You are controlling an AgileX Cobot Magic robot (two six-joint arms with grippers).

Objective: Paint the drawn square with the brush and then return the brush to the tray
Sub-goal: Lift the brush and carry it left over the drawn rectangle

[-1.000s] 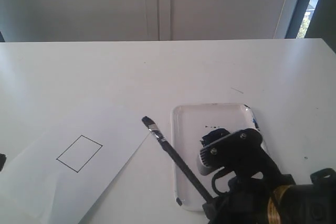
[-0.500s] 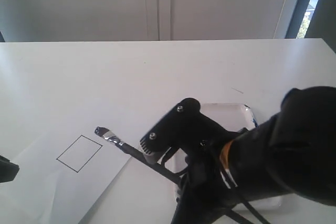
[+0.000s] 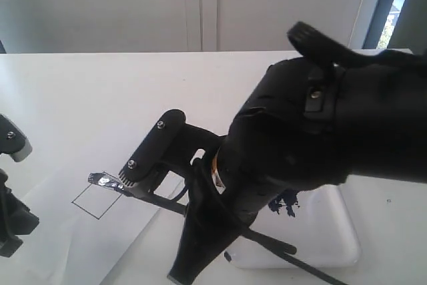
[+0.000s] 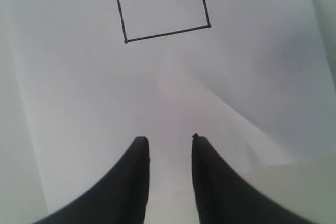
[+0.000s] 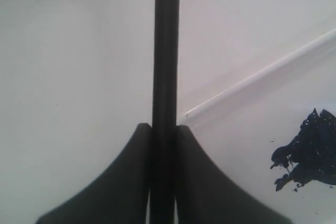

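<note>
The drawn square (image 3: 92, 203) is a thin black outline on the white paper sheet (image 3: 60, 231), its inside white. The brush (image 3: 105, 180) is tilted, and its silver ferrule and dark bristles sit at the square's far right corner. My right gripper (image 5: 165, 127) is shut on the black handle (image 5: 166, 51), a long way back from the bristles. The glossy white tray (image 3: 337, 231) lies at the right with its dark blue paint blot (image 3: 285, 203). My left gripper (image 4: 168, 139) is open over the paper, a little way from the square (image 4: 163, 3), with nothing between its fingers.
My right arm (image 3: 320, 118) fills the middle and right of the exterior view and hides part of the tray and the table. The left arm (image 3: 13, 221) shows at the left edge. The tray rim (image 5: 252, 80) and blot (image 5: 307, 148) show in the right wrist view.
My right arm has swung left with the brush, carrying the bristles from beside the tray to the square's corner. The left arm has come further into view at the left edge.
</note>
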